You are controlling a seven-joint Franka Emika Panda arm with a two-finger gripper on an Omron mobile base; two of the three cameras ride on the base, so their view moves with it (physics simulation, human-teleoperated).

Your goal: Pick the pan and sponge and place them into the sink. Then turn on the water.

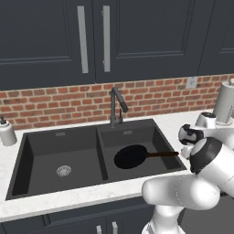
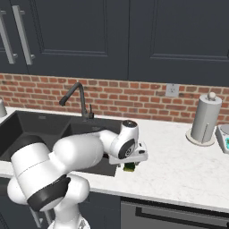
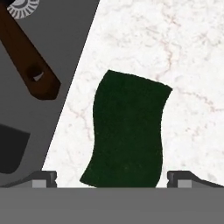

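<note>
The black pan (image 1: 131, 156) lies in the right basin of the black sink (image 1: 50, 151), its handle (image 1: 162, 154) pointing right; the handle's end (image 3: 30, 61) reaches across the basin. The sponge (image 3: 127, 131) lies dark green face up on the white counter just right of the sink (image 3: 65, 52). My gripper (image 3: 112, 178) is open straight above it, one fingertip (image 3: 43, 178) on each side and not touching it. From the right base, the sponge (image 2: 130, 168) peeks out under the hand, between the fingers of the gripper (image 2: 129, 163). The dark faucet (image 1: 116, 104) stands behind the basins, with no water running.
A soap dispenser (image 1: 7, 132) stands left of the sink. A paper towel roll (image 2: 205, 118) and a small appliance (image 2: 225, 136) stand far right on the counter (image 2: 179, 165). A brick wall and dark cabinets rise behind.
</note>
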